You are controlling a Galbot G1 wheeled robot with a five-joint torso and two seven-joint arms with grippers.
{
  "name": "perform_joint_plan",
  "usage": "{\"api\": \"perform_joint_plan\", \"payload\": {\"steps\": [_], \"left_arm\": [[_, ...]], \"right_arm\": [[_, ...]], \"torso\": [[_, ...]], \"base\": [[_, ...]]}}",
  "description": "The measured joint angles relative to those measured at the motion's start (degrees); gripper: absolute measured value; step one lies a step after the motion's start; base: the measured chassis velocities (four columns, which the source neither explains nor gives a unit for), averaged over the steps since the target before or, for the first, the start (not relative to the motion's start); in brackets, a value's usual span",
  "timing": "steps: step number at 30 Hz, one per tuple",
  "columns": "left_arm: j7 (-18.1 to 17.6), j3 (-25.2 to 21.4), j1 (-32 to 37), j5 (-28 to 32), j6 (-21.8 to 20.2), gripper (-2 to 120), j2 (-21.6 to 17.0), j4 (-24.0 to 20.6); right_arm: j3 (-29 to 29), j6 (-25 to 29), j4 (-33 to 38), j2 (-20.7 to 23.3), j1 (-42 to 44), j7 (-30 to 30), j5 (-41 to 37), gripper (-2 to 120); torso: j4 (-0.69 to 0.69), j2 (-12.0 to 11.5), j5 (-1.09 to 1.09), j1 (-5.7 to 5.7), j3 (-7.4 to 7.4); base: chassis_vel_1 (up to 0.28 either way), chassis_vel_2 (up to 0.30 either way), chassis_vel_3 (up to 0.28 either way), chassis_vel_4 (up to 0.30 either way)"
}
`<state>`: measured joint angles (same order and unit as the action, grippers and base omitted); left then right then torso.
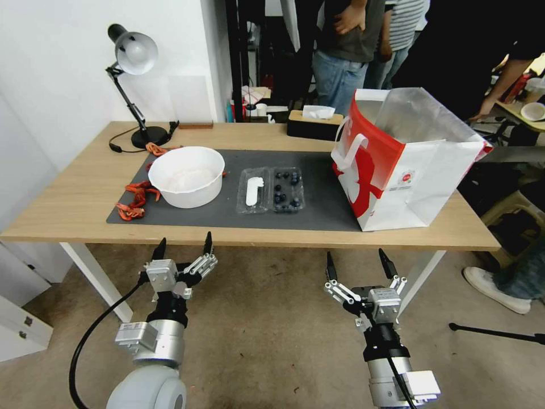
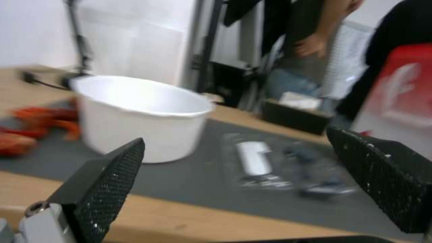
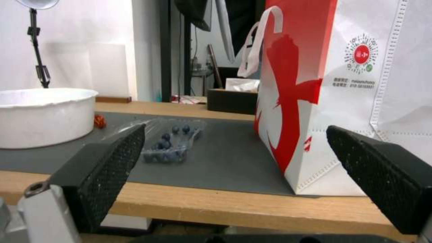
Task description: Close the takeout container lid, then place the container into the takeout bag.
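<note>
The takeout container [image 1: 288,190] lies flat and open on the dark mat, with blueberries in its right half; it also appears in the wrist views [image 2: 315,172] [image 3: 173,141]. Its lid [image 1: 254,191], the left half with a white label, rests flat on the mat [image 2: 254,158]. The takeout bag [image 1: 397,165] stands open and upright at the right end of the table [image 3: 324,84]. My left gripper [image 1: 183,249] is open above table height, just off the table's front edge, in front of the white bowl. My right gripper [image 1: 360,266] is open too, above table height in front of the front edge near the bag.
A large white bowl [image 1: 186,176] stands left of the container, with orange-red crayfish-like pieces [image 1: 136,200] beside it. A desk lamp [image 1: 131,68] and a dark tissue box [image 1: 314,122] sit at the table's back. People stand behind the table.
</note>
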<state>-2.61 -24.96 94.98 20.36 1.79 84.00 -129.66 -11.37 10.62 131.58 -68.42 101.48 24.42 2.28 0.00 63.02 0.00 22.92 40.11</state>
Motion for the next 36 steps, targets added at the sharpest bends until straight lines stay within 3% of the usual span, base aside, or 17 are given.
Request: {"api": "perform_joint_plan", "payload": {"steps": [4, 5, 8, 10, 12, 13, 16, 17, 20, 21, 24, 25, 28, 36], "left_arm": [[-0.3, 4.5, -3.9, 18.6, -1.4, 100, -8.0, 0.0], [-0.3, 4.5, -3.9, 18.6, -1.4, 100, -8.0, 0.0], [-1.0, 6.8, -8.1, 30.9, -3.0, 100, -11.2, 0.4], [-1.2, 7.3, -9.1, 33.7, -3.3, 100, -11.8, 0.6], [-2.3, 8.7, -12.7, 42.7, -4.6, 100, -13.3, 2.0], [-2.3, 8.7, -12.7, 42.7, -4.6, 100, -13.3, 2.0], [-5.0, 10.5, -17.3, 53.1, -5.9, 100, -14.5, 4.7], [-5.0, 10.5, -17.3, 53.1, -5.9, 100, -14.5, 4.7], [-11.7, 12.2, -21.8, 62.5, -7.0, 100, -14.5, 6.4], [-11.7, 12.2, -21.8, 62.5, -7.0, 100, -14.5, 6.4], [-19.2, 13.3, -27.8, 72.5, -7.7, 100, -13.2, 9.0], [-19.2, 13.3, -27.8, 72.5, -7.7, 100, -13.2, 9.0], [-24.6, 13.5, -32.9, 79.1, -7.9, 100, -11.4, 11.7], [-30.0, 14.9, -38.3, 81.8, -7.5, 100, -9.0, 16.2]], "right_arm": [[0.2, -0.2, 0.0, 0.4, -0.3, 0.0, -0.3, 100], [0.2, -0.2, 0.0, 0.4, -0.3, 0.0, -0.3, 100], [0.2, -0.2, 0.0, 0.1, 0.0, 0.0, -0.3, 100], [0.2, -0.2, 0.0, 0.0, 0.0, 0.0, -0.2, 100], [0.3, -0.3, -0.2, -0.2, 0.0, 0.0, -0.1, 100], [0.3, -0.3, -0.2, -0.2, 0.0, 0.0, -0.1, 100], [0.3, -0.3, -0.4, -0.4, 0.1, 0.0, 0.0, 100], [0.3, -0.3, -0.4, -0.4, 0.1, 0.0, 0.0, 100], [-0.1, -0.4, -0.5, -0.6, 0.2, 0.0, 0.1, 100], [-0.1, -0.4, -0.5, -0.6, 0.2, 0.0, 0.1, 100], [-0.8, -0.5, -0.5, -0.8, 0.5, 0.0, 0.1, 100], [-0.8, -0.5, -0.5, -0.8, 0.5, 0.0, 0.1, 100], [-1.3, -0.5, -0.5, -1.0, 0.6, 0.0, 0.1, 100], [-1.7, -0.6, -0.6, -1.1, 0.6, 0.1, 0.1, 100]], "torso": [[0.01, 0.0, 0.0, 0.0, 0.0], [0.01, 0.0, 0.0, 0.0, 0.0], [-0.01, 0.0, -0.01, 0.01, 0.0], [-0.01, 0.0, 0.0, 0.0, 0.0], [0.0, 0.0, -0.01, 0.0, 0.0], [0.0, 0.0, -0.01, 0.0, 0.0], [0.0, 0.0, -0.01, 0.0, 0.0], [0.0, 0.0, -0.01, 0.0, 0.0], [0.0, 0.0, 0.0, 0.01, 0.0], [0.0, 0.0, 0.0, 0.01, 0.0], [-0.01, 0.0, 0.01, 0.01, 0.01], [-0.01, 0.0, 0.01, 0.01, 0.01], [-0.01, 0.0, 0.01, 0.0, 0.01], [-0.01, 0.0, 0.0, 0.0, 0.01]], "base": [[0.0, 0.0, 0.0, 0.0], [0.0, 0.0, 0.0, 0.0], [0.0, 0.0, 0.0, 0.0], [0.0, 0.0, 0.0, 0.0], [0.0, 0.0, 0.0, 0.0], [0.0, 0.0, 0.0, 0.0], [0.0, 0.0, 0.0, 0.0], [0.0, 0.0, 0.0, 0.0], [0.0, 0.0, 0.0, 0.0], [0.0, 0.0, 0.0, 0.0], [0.0, 0.0, 0.0, 0.0], [0.0, 0.0, 0.0, 0.0], [0.0, 0.0, 0.0, 0.0], [0.0, 0.0, 0.0, 0.0]]}}
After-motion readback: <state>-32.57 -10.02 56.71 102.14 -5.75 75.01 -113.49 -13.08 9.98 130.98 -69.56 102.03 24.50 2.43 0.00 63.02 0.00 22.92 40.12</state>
